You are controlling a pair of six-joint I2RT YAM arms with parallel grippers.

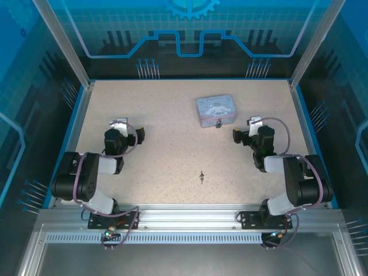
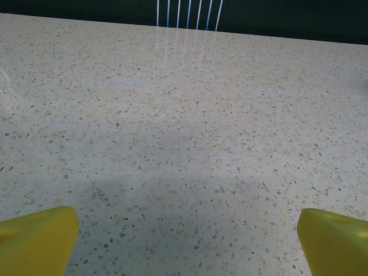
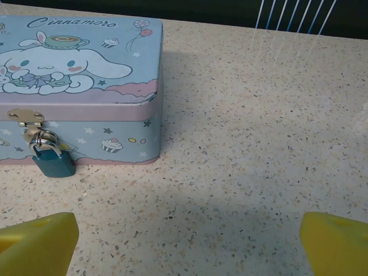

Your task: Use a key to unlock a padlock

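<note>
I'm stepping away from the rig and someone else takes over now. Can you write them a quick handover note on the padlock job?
Left pincer: open, empty, over bare table.
Right pincer: open, empty, facing the tin.
Padlock: hanging on the hasp at the tin's front, shackle apparently closed.
Key: lying on the table between the arms, apart from the tin.
Done: nothing yet.
Left: pick up the key, insert it, turn it, open the shackle.
</note>
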